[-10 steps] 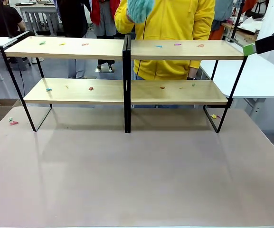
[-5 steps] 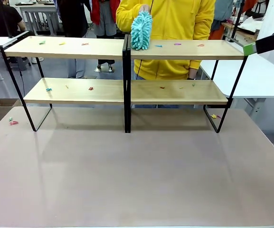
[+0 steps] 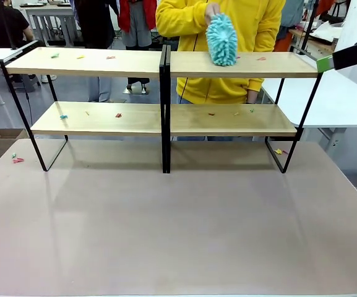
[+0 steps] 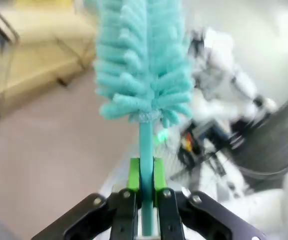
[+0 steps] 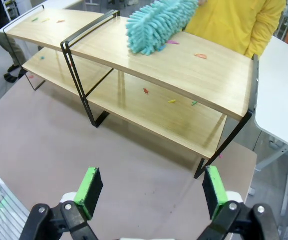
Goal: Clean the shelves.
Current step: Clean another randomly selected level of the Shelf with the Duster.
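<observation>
left tool [image 4: 144, 176] clamped on teal duster [image 4: 141, 65] stem, right tool [image 5: 151, 192] apart, empty. shelves [image 3: 104, 62] at far side of surface [image 3: 166, 216], scraps [image 3: 110, 57] on both boards — person's duster [image 3: 221, 40] on top right. sweep left half, head flat, slow.

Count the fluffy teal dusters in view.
2. One fluffy teal duster rests on the light wooden shelves' upper right board, held by the person; the other is clamped in the left hand.

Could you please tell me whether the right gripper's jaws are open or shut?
Open: the right gripper shows its green pads far apart, nothing between them.
</observation>
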Available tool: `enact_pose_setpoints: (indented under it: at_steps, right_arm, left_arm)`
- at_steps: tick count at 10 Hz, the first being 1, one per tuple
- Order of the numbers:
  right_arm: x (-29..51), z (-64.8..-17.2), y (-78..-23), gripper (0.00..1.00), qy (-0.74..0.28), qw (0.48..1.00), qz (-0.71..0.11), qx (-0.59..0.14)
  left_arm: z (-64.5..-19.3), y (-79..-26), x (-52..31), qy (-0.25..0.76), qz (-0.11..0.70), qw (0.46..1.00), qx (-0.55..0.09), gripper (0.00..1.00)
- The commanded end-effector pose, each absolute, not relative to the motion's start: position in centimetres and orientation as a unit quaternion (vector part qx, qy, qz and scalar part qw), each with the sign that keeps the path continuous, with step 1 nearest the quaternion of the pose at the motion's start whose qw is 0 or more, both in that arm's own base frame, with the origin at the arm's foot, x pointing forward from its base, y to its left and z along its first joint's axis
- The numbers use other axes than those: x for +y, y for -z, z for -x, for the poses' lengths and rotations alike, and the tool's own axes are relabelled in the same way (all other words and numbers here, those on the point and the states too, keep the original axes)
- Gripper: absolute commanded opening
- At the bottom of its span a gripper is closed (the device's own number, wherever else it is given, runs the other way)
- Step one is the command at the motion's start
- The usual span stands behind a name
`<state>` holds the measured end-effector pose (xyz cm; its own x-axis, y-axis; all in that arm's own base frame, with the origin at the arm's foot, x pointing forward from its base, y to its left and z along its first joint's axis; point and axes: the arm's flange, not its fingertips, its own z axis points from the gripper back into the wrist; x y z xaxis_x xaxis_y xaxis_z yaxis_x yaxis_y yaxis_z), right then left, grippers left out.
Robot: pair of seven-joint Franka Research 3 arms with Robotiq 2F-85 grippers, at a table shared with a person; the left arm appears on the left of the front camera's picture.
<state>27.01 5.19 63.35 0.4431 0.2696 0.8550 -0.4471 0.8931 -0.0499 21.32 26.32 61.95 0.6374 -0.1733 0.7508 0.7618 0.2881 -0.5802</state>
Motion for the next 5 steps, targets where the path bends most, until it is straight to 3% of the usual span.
enact_pose_setpoints:
  at_steps: [1,2,3,4,5]
  right_arm:
    - [5.1,-27.0,-63.3,1.00,-0.211,0.845,-0.092,-0.482]
    - [5.1,-27.0,-63.3,1.00,-0.211,0.845,-0.092,-0.482]
    - [5.1,-27.0,-63.3,1.00,-0.211,0.845,-0.092,-0.482]
    - [5.1,-27.0,-63.3,1.00,-0.211,0.845,-0.092,-0.482]
    - [5.1,-27.0,-63.3,1.00,-0.211,0.845,-0.092,-0.482]
  left_arm:
    - [-22.2,-59.1,16.4,0.404,0.445,0.786,-0.145,0.12]
    - [-22.6,-56.6,11.8,0.422,0.369,0.823,-0.093,0.12]
    - [-21.8,-54.5,7.4,0.481,0.311,0.819,-0.039,0.12]
    - [-20.9,-53.0,3.2,0.497,0.337,0.799,-0.023,0.12]
    - [-21.1,-52.3,0.6,0.429,0.350,0.832,-0.029,0.12]
